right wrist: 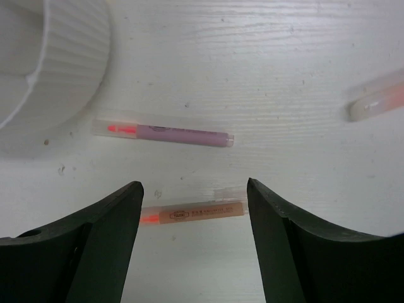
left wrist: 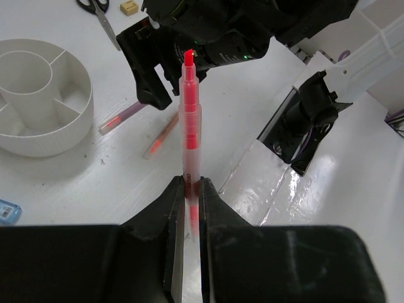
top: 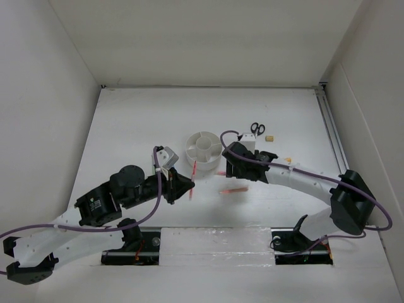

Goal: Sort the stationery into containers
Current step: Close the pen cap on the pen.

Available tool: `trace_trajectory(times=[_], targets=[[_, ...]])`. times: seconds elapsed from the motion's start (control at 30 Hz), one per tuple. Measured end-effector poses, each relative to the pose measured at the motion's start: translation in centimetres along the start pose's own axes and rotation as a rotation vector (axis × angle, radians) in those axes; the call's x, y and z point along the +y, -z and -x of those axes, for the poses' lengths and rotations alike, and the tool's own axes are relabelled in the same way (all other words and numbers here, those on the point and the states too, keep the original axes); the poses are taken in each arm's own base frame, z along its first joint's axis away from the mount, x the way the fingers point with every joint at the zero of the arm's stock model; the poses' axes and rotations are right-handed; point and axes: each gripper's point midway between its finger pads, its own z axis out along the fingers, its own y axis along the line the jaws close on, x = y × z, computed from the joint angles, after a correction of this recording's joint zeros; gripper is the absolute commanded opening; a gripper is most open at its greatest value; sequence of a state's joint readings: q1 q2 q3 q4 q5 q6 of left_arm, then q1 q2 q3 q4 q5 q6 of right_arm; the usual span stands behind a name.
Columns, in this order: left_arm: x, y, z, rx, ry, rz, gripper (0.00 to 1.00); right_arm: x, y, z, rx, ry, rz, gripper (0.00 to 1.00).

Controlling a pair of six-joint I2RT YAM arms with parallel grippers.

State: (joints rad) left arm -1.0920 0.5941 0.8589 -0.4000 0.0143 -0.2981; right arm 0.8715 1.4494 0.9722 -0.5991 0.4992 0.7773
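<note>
My left gripper (left wrist: pixel 191 186) is shut on a pink-red pen (left wrist: pixel 189 120), which it holds above the table, just in front of the round white organizer (top: pixel 204 154). The top view shows this gripper (top: pixel 187 184) and pen (top: pixel 194 169) too. My right gripper (right wrist: pixel 194 187) is open and low over the table, its jaws either side of a tan-orange pen (right wrist: pixel 199 213) without touching it. A purple pen (right wrist: pixel 170 133) lies just beyond, next to the organizer's wall (right wrist: pixel 69 69). In the top view the right gripper (top: pixel 229 169) is right of the organizer.
Black-handled scissors (top: pixel 257 128) and a tan eraser (top: pixel 271 136) lie behind the right gripper. A small orange-yellow item (top: pixel 288 160) lies to its right. A blue item (left wrist: pixel 7 211) lies by the organizer (left wrist: pixel 60 136).
</note>
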Motion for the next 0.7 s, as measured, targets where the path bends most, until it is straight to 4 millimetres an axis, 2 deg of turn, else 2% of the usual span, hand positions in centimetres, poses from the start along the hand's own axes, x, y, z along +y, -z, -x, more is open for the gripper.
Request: trace_trajectory(times=[0.1, 0.23, 0.37, 0.47, 0.5, 0.6, 0.63, 0.7], targets=[[0.0, -0.1, -0.1, 0.003, 0.000, 0.001, 0.00, 0.4, 0.5, 0.6, -0.002, 0.102, 0.033, 0.71], [0.0, -0.1, -0.1, 0.005, 0.000, 0.002, 0.00, -0.1, 1.2, 0.9, 0.001, 0.196, 0.061, 0.73], [0.0, -0.1, -0.1, 0.004, 0.000, 0.002, 0.00, -1.3, 2.1, 2.0, -0.014, 0.195, 0.082, 0.74], [0.0, -0.1, -0.1, 0.004, 0.000, 0.002, 0.00, -2.1, 1.9, 2.3, -0.012, 0.176, 0.064, 0.74], [0.0, -0.1, -0.1, 0.004, 0.000, 0.002, 0.00, -2.3, 1.7, 2.1, -0.005, 0.178, 0.058, 0.73], [0.0, -0.1, -0.1, 0.004, 0.000, 0.002, 0.00, -2.9, 0.9, 0.8, 0.035, 0.198, 0.036, 0.60], [0.0, -0.1, -0.1, 0.003, 0.000, 0.002, 0.00, -3.1, 0.6, 0.3, 0.055, 0.207, 0.023, 0.51], [0.0, -0.1, 0.0, 0.002, 0.000, 0.002, 0.00, -3.3, 0.0, -0.6, 0.088, 0.215, 0.004, 0.49]])
